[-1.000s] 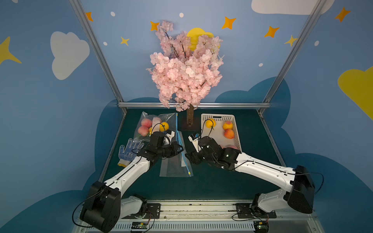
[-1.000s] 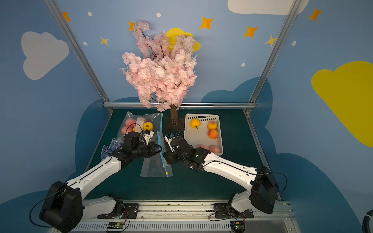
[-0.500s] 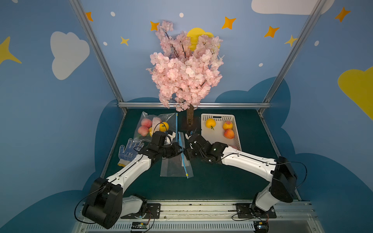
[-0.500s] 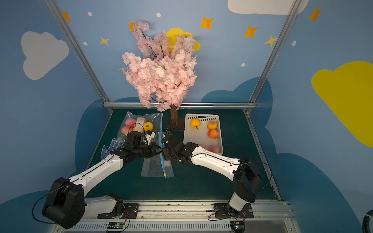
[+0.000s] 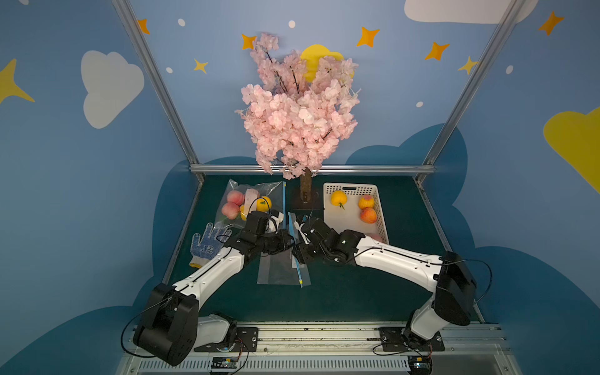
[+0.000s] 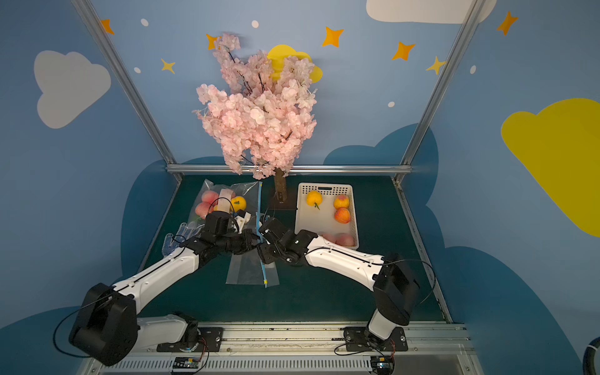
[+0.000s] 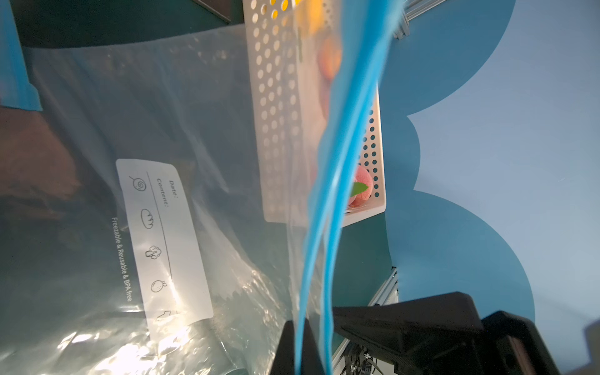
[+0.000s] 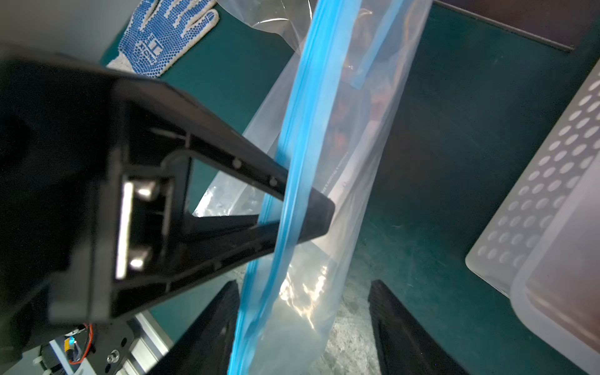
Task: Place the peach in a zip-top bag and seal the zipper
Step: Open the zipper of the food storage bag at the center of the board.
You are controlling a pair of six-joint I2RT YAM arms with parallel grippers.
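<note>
The zip-top bag (image 5: 279, 271) is lying on the table (image 5: 357, 292), long axis near to far, zipper (image 5: 298, 272) edge facing rightward. The zipper is being pinched by the left gripper (image 8: 310, 217) and straddled by the spread right gripper (image 8: 305, 331). Beyond, the peach (image 5: 368, 215) is lying in the basket (image 5: 352, 188).

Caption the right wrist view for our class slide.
Left gripper pinches the blue zipper of the clear bag; open right gripper straddles it.

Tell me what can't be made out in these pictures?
- Left gripper pinching the zipper: both top views hide it under the left arm; only the wrist views show it.
- Right gripper: likewise covered from above.
- Near peaches: partly behind the right arm in both top views.
- Basket fruit: blurred through the bag in the left wrist view.
</note>
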